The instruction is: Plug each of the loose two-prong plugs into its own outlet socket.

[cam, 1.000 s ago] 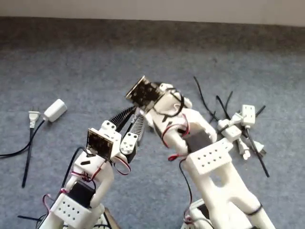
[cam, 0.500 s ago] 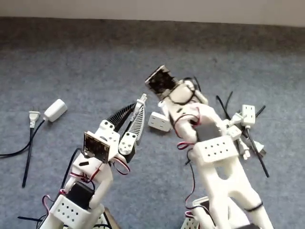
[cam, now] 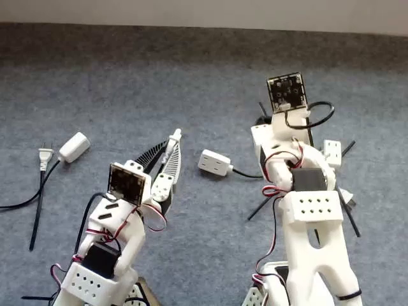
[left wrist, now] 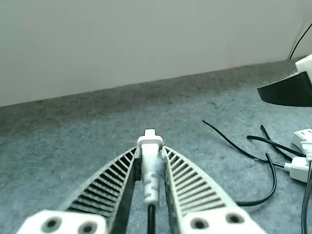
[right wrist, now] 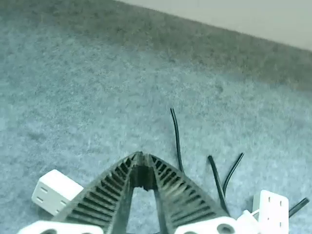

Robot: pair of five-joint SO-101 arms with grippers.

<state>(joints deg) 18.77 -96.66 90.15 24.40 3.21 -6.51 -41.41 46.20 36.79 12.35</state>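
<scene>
Inside the left tool (left wrist: pixel 150 146), clamped between its 2 ribbed fingers, sits a white plug (left wrist: pixel 149 168). It is pinched by its narrow sides, its nose pokes just past the fingertips, and its black cable (left wrist: pixel 150 217) runs back toward the wrist. How the 2 prongs are turned cannot be told from these views.

The nearest outlet socket (cam: pixel 214 162) is a small white block lying flat and loose on the grey table (cam: pixel 95 83). It is near the left tool's tip, off to its right and apart from it. The right tool (right wrist: pixel 142 163) is closed on nothing and raised above the table, with that socket block (right wrist: pixel 56 191) lying beside and below it.

The main risk is likely the loose block. With nothing pinning it, a push from the plug would probably slide or tip it away rather than seat the prongs. The grip is a second worry. The ribbed fingers look flexible and hold only a slim body, so any off-axis contact could twist the plug or drive it back between them. Prongs that meet the socket face at a slant would jam on the plastic instead of entering the slots. The trailing cable may also drag and pull the plug off line.

A second plug (cam: pixel 44 156) and a white adapter (cam: pixel 73 148) lie well to the left of the left tool. Another outlet block (cam: pixel 331 153) sits among black cables beyond the right arm.
</scene>
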